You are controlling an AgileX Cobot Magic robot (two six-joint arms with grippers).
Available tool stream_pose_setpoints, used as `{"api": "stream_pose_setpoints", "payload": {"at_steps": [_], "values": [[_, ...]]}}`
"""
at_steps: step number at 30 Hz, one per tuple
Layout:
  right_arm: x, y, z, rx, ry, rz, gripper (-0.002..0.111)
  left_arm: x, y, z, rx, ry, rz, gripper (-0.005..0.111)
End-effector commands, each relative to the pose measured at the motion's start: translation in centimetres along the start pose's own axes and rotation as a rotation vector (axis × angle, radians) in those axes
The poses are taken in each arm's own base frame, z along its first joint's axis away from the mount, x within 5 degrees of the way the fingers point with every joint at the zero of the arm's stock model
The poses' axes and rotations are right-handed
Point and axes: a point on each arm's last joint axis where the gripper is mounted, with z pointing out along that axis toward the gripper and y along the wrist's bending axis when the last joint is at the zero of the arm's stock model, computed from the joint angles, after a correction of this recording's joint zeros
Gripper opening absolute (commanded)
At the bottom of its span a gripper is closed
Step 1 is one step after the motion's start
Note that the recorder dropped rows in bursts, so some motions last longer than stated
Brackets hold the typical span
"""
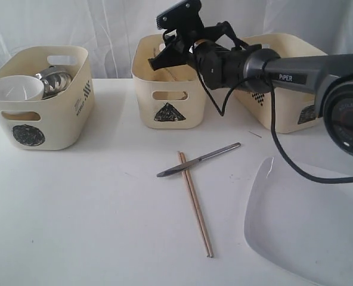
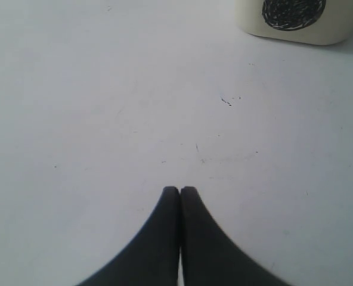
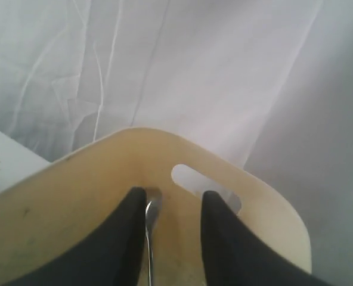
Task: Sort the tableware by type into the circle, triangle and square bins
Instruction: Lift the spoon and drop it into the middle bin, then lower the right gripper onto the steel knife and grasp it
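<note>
My right gripper point(image 1: 158, 61) hangs over the triangle bin point(image 1: 167, 101), jaws open. In the right wrist view a grey metal utensil handle point(image 3: 151, 217) lies beyond the open fingers of the right gripper point(image 3: 175, 199), inside the cream bin point(image 3: 87, 190); I cannot tell which utensil it is. A grey knife point(image 1: 200, 159) and tan chopsticks point(image 1: 195, 205) lie crossed on the table. The large white plate point(image 1: 307, 229) sits at the front right. The circle bin point(image 1: 57, 128) holds a white bowl point(image 1: 14, 89) and steel ware point(image 1: 54, 80). My left gripper point(image 2: 180, 190) is shut and empty, well above bare table.
The square bin point(image 1: 284, 116) stands at the back right, partly behind the right arm and its black cable point(image 1: 284, 152). The circle bin's marked wall point(image 2: 296, 27) shows ahead of the left gripper. White curtain hangs behind the bins.
</note>
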Motion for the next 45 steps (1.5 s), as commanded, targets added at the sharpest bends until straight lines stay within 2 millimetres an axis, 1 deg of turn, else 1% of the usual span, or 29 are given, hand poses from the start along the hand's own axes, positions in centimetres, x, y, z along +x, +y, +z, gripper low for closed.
{"api": "stream_pose_setpoints", "payload": {"at_steps": [1, 4, 9, 12, 14, 16, 19, 20, 22, 27, 29, 30, 33, 35, 39, 45], "values": [[-1.1, -0.5, -0.6, -0.028, 0.053, 0.015, 0.031, 0.5, 0.0, 0.2, -0.003, 0.027, -0.006, 0.0], [-2.3, -0.6, -1.7, -0.085, 0.149, 0.016, 0.031, 0.5, 0.0, 0.2, -0.003, 0.027, -0.006, 0.0], [-4.5, -0.8, -4.4, -0.192, 0.331, 0.013, 0.031, 0.5, 0.0, 0.2, -0.003, 0.027, -0.006, 0.0], [-4.9, -0.7, -6.2, -0.272, 0.472, 0.0, 0.031, 0.5, 0.0, 0.2, -0.003, 0.027, -0.006, 0.0], [-4.4, -0.3, -7.4, -0.357, 0.598, -0.056, 0.031, 0.5, 0.0, 0.2, -0.003, 0.027, -0.006, 0.0], [-3.2, 0.2, -8.6, -0.501, 0.74, -0.19, 0.031, 0.5, 0.0, 0.2, -0.003, 0.027, -0.006, 0.0], [-0.5, 1.1, -10.1, -0.761, 0.918, -0.388, 0.031, 0.5, 0.0, 0.2, -0.003, 0.027, -0.006, 0.0], [0.2, 1.3, -10.4, -0.825, 0.938, -0.44, 0.031, 0.5, 0.0, 0.2, -0.003, 0.027, -0.006, 0.0], [1.8, 1.8, -10.4, -0.905, 0.943, -0.519, 0.031, 0.5, 0.0, 0.2, -0.003, 0.027, -0.006, 0.0], [5.0, 2.6, -9.4, -0.925, 0.911, -0.581, 0.032, 0.5, 0.0, 0.2, -0.003, 0.027, -0.006, 0.0], [5.8, 2.9, -9.1, -0.958, 0.897, -0.633, 0.035, 0.5, 0.0, 0.2, -0.003, 0.027, -0.006, 0.0], [6.3, 3.0, -8.9, -0.979, 0.883, -0.665, 0.038, 0.5, 0.0, 0.2, -0.003, 0.027, -0.006, 0.0], [6.6, 3.2, -8.3, -0.964, 0.842, -0.706, 0.047, 0.5, 0.0, 0.2, -0.003, 0.027, -0.006, 0.0], [6.6, 3.2, -7.9, -0.928, 0.811, -0.715, 0.05, 0.5, 0.0, 0.2, -0.003, 0.027, -0.006, 0.0], [6.7, 2.9, -7.3, -0.878, 0.783, -0.757, 0.051, 0.5, 0.0, 0.2, -0.003, 0.027, -0.006, 0.0], [7.1, 2.9, -7.6, -0.904, 0.818, -0.767, 0.051, 0.5, 0.0, 0.2, -0.003, 0.027, -0.006, 0.0]]}}
